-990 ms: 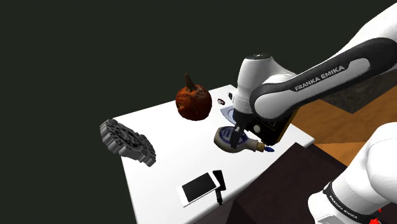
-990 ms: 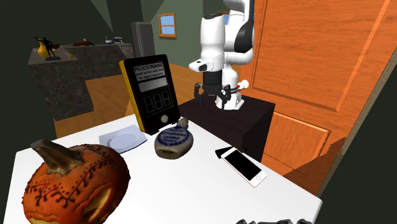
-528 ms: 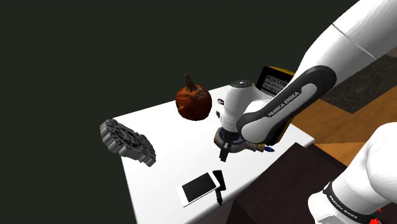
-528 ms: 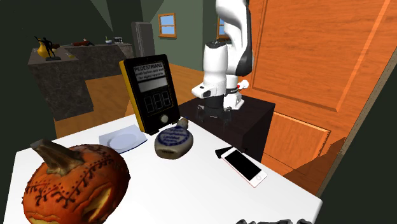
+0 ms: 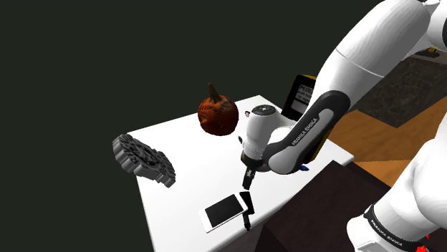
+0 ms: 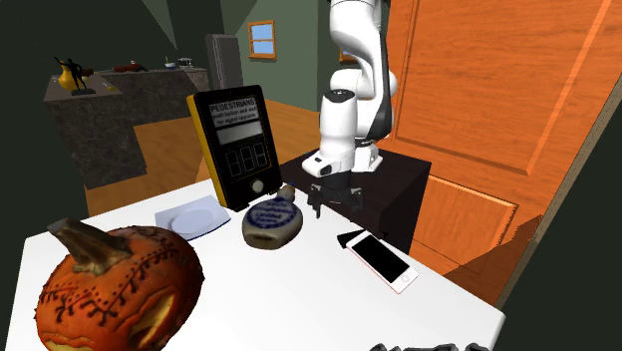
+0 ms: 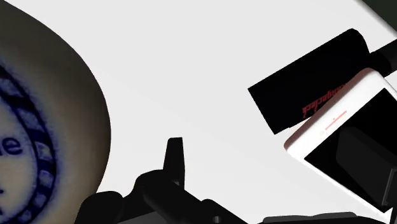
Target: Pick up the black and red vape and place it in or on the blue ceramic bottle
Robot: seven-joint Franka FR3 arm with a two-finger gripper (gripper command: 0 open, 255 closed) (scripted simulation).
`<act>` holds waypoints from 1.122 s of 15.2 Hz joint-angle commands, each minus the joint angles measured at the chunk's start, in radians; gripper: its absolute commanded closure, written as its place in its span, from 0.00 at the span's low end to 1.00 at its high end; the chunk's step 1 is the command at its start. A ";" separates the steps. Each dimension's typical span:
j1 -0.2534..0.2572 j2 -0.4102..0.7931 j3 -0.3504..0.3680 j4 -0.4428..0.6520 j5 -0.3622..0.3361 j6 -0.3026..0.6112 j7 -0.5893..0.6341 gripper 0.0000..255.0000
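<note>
Both steps lie ahead: the black, red-lettered vape [image 7: 308,83] rests untouched on the white table [image 6: 299,294] beside a phone [image 6: 384,261], while the gripper [image 6: 328,203], fingers [image 7: 175,159] apart and empty, hovers between it and the blue-patterned bottle [image 6: 272,221] lying nearby.

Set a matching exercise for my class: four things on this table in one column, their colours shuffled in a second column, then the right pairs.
Things:
1. pumpkin
2. vape
3. bottle
4. signal box

Colours:
A. yellow casing, black face
B. orange
C. beige with blue markings
D. black with red lettering

Pairs: 1-B, 2-D, 3-C, 4-A
</note>
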 commanded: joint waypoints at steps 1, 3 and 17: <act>0.010 0.041 -0.016 0.006 -0.028 0.034 0.020 0.00; 0.011 0.040 -0.017 0.006 -0.028 0.034 0.020 0.00; 0.011 0.040 -0.017 0.006 -0.028 0.034 0.020 1.00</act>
